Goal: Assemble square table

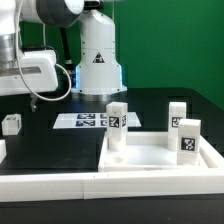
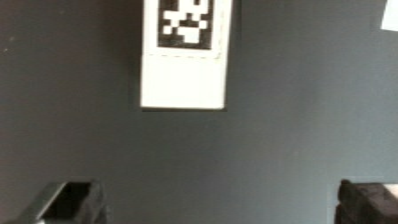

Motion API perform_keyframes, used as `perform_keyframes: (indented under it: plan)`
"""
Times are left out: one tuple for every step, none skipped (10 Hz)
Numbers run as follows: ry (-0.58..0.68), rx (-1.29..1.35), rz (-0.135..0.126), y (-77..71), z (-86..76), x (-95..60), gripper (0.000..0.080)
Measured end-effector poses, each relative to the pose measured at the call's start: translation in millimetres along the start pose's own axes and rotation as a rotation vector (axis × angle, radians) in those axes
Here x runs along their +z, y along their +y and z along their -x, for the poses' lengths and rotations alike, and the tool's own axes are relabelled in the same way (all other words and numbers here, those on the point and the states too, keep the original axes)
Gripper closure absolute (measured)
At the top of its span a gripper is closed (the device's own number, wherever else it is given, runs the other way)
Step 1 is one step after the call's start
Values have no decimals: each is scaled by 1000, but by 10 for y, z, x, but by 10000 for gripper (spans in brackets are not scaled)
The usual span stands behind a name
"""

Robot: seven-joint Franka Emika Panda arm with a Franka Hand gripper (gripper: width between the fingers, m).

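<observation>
1. The table [image 1: 40, 150], black, is seen to carry all parts.
2. The square table slab [image 1: 150, 160] is laid flat nearest the exterior camera; three leg posts stand on it, at least one [image 1: 117, 122] apparently fitted.
3. The marker board [image 1: 92, 121] is found just behind the slab.
4. A loose leg post [image 2: 185, 52] is framed in the wrist view; the gripper [image 2: 222, 203] is held wide above it, empty.
5. Step judged: leg pick-up. Descent and closing on the post are called for next.

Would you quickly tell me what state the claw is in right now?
Claw: open, holding nothing; its fingers stand wide apart above the bare black worktop.
</observation>
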State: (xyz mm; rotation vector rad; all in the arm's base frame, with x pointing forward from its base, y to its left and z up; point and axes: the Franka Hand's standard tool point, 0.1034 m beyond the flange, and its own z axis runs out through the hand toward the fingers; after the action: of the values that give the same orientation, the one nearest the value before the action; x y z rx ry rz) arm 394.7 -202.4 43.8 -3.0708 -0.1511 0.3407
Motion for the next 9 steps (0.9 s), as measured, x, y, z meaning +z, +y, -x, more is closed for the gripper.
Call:
perform_keyframes:
  plan:
    - [-27, -11, 16, 39, -24, 56, 150]
    - [-94, -17, 27, 69, -7, 121, 150]
    - [-151, -20, 31, 98, 9, 162, 150]
    - [-183, -9, 32, 94, 30, 173, 150]
    - [-257, 4, 16, 54, 95, 183, 150]
    - [-313, -1, 0, 28, 68, 196, 150]
    - [-335, -6, -1, 28, 30, 212, 150]
    - [-339, -8, -3, 21, 29, 223, 150]
    - [-339, -7, -3, 23, 31, 224, 150]
